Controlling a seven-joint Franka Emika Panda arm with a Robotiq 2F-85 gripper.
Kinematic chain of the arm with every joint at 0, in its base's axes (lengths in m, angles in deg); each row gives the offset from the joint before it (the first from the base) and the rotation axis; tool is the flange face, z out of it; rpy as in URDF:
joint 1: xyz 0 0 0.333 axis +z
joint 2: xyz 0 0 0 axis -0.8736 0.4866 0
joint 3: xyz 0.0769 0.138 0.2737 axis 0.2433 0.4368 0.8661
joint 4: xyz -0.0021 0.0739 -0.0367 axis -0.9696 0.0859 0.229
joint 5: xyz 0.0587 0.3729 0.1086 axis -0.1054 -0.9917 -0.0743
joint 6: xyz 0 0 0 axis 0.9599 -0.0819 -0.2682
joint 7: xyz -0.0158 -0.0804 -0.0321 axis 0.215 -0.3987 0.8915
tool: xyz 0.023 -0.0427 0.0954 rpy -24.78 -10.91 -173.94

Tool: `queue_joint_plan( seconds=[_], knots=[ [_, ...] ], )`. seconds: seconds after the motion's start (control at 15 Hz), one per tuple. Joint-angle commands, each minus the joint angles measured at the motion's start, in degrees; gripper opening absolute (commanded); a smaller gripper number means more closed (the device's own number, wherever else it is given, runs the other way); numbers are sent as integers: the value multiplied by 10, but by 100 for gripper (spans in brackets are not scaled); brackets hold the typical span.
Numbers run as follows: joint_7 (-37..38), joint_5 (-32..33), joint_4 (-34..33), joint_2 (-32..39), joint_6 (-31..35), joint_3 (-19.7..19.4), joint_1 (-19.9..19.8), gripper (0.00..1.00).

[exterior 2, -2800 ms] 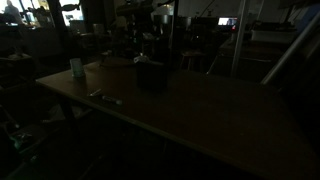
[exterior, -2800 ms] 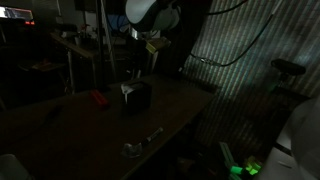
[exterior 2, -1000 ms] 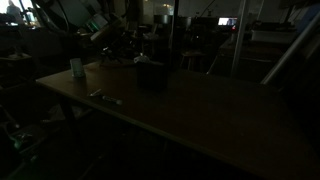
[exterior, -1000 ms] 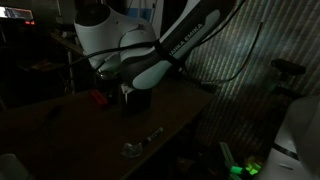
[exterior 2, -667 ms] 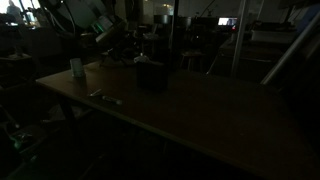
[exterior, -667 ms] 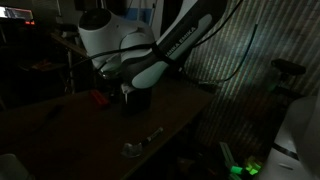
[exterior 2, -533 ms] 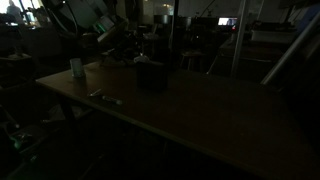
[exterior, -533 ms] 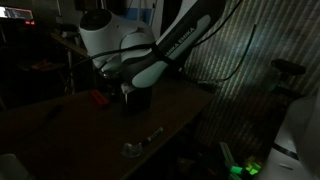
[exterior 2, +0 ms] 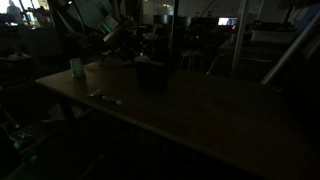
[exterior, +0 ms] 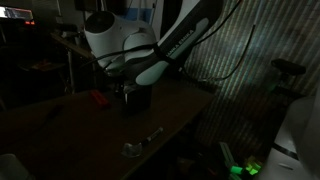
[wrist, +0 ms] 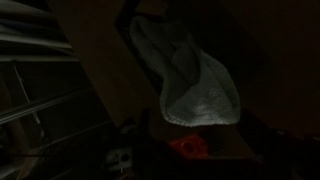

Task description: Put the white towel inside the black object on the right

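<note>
The scene is very dark. The white towel (wrist: 192,88) pokes up from the top of the black box and fills the middle of the wrist view. A small red object (wrist: 190,148) shows just below it. The black box (exterior: 135,100) stands on the table and shows in both exterior views (exterior 2: 151,75). My white arm (exterior: 120,45) leans down over the table just beside the box. The arm also shows in an exterior view (exterior 2: 105,25). The gripper's fingers are lost in the dark, so I cannot tell whether they are open or shut. Nothing shows between them.
A red object (exterior: 98,98) lies on the table near the box. A small shiny item (exterior: 135,148) lies near the table's front edge. A teal cup (exterior 2: 77,68) and a small flat item (exterior 2: 105,97) sit on the table. Shelving and clutter stand behind.
The arm has come down from a raised pose to low over the table beside the black box. Over the last second it has shifted only slightly.
</note>
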Motion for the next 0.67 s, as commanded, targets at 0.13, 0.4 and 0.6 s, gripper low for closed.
queue_joint_plan(
  seconds=[0.13,0.4,0.6],
  knots=[
    [14,18,-15,6,-11,-5,0,42],
    [12,13,-18,7,-17,-5,-1,11],
    [2,0,-24,8,-21,-7,-5,0]
  ],
)
